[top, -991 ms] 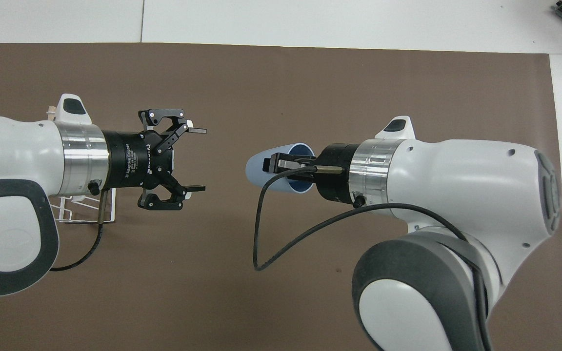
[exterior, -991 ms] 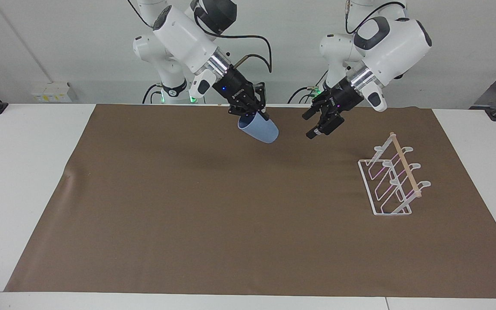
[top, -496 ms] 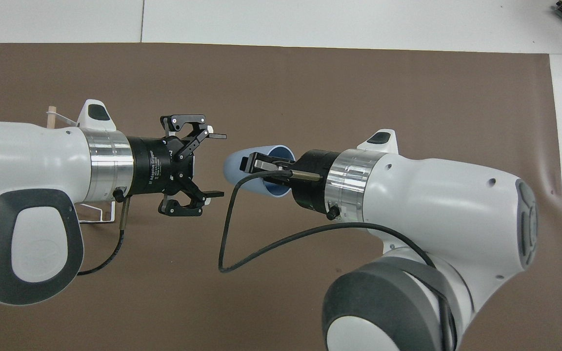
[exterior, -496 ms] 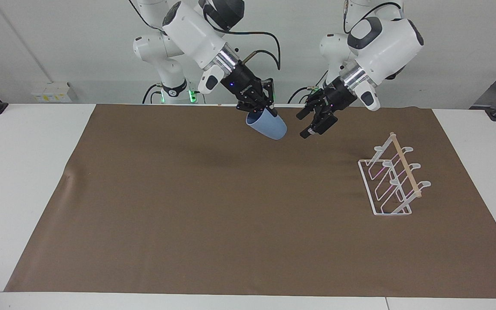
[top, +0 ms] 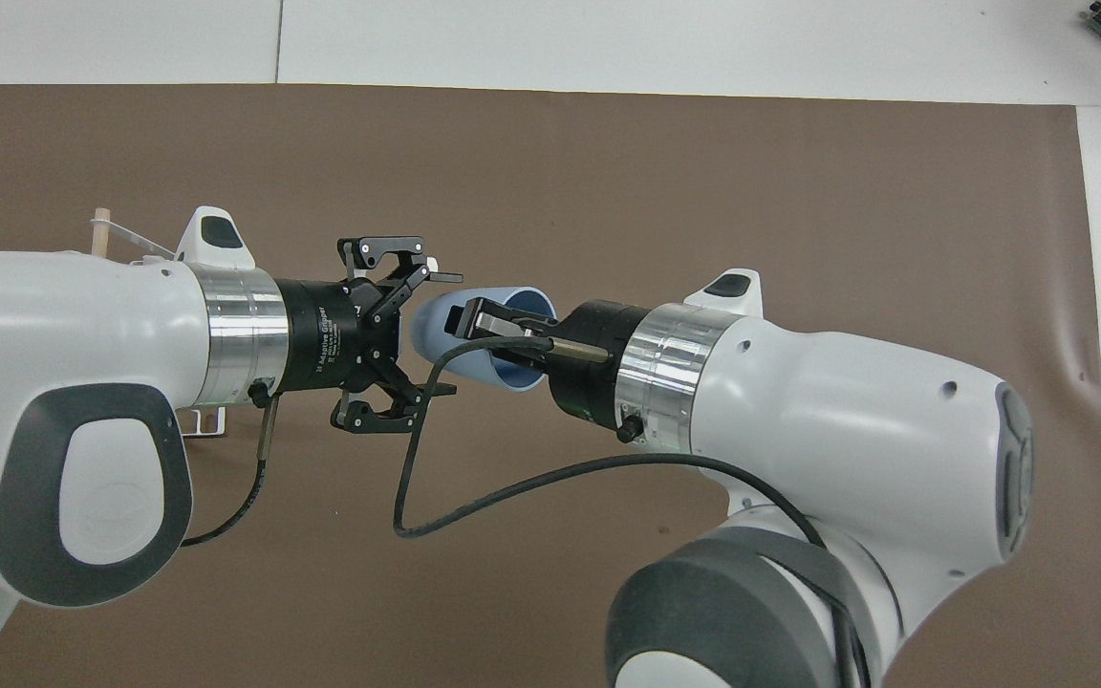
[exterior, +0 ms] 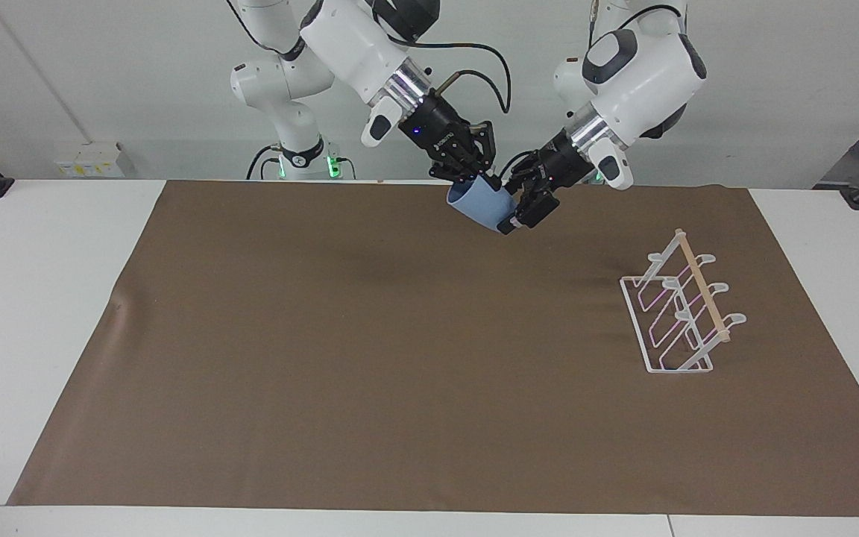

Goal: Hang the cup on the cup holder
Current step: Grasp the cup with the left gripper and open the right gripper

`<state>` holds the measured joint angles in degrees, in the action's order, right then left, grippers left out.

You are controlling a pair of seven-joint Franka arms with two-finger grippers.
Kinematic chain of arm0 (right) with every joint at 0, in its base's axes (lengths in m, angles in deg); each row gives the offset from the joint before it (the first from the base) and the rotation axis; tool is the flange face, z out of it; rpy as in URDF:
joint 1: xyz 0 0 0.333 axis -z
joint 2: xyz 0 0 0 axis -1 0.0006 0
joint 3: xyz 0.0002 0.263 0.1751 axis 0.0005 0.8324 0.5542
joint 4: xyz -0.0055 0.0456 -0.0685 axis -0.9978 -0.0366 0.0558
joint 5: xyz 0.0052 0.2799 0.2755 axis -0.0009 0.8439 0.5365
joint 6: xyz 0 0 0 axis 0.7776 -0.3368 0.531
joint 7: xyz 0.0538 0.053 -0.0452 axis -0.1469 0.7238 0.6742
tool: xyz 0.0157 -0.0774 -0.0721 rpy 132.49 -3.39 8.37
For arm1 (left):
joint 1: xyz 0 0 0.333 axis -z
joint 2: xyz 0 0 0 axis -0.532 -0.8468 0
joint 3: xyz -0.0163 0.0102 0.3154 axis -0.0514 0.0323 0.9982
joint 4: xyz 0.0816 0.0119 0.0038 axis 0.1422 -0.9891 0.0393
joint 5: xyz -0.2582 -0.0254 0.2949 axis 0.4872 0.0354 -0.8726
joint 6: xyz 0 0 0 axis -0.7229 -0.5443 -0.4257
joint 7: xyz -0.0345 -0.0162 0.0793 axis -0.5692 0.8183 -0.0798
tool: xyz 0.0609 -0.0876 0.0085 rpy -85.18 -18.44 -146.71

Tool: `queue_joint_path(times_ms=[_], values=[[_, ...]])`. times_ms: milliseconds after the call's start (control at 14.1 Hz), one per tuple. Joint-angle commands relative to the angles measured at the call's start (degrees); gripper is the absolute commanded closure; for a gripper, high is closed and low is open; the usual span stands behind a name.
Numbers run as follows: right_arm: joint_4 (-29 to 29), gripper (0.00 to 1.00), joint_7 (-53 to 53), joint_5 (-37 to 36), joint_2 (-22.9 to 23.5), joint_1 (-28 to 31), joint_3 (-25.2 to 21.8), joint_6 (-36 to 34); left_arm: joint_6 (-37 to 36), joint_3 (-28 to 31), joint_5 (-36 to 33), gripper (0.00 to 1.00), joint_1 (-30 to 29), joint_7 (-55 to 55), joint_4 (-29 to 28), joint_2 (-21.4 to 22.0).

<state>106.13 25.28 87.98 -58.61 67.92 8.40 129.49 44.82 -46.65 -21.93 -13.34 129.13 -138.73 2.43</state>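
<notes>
Cup, light blue, is held up in the air over the brown mat, at the side of the mat near the robots. The right gripper is clamped on its rim, one finger inside the mouth. The left gripper has its jaws apart around the cup's base. The cup holder stands on the mat toward the left arm's end of the table, well apart from the cup.

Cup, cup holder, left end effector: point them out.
Cup (exterior: 480, 206), facing view, on its blue side wall.
Cup holder (exterior: 704, 297), facing view, on its wooden rod.
Left end effector (top: 443, 333), overhead view, midway between its open fingertips.
</notes>
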Motion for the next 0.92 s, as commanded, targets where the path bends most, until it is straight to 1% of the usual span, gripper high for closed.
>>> queue_joint_path(times_ms=[0,142,212,283,354,425,850], values=[[0.77,1.00,-0.12,1.66,-0.81,0.42,0.33,0.69,1.87,0.83,0.72,0.00,1.33,0.23,-1.34,0.68],[0.77,1.00,-0.03,1.66,-0.81,0.42,0.33,0.52,2.74,0.74,0.45,0.00,1.41,0.31,-1.07,0.50],[0.86,1.00,-0.12,1.66,-0.90,0.33,0.33,0.43,4.05,0.74,0.45,0.06,1.94,0.49,-1.16,0.41],[0.86,1.00,-0.03,1.66,-0.90,0.42,0.33,0.34,4.59,0.74,0.45,0.31,2.38,0.40,-1.34,0.41],[1.03,1.00,-0.03,1.66,-0.99,0.42,0.33,0.25,4.59,0.74,0.28,0.69,2.38,0.14,-1.34,0.50],[1.29,1.00,-0.03,1.66,-1.16,0.42,0.24,0.16,4.51,0.74,0.02,1.00,2.38,-0.04,-1.42,0.50],[1.38,1.00,-0.29,1.66,-1.17,0.51,0.33,0.08,3.19,0.83,0.01,1.00,1.68,-0.48,-1.43,0.59]])
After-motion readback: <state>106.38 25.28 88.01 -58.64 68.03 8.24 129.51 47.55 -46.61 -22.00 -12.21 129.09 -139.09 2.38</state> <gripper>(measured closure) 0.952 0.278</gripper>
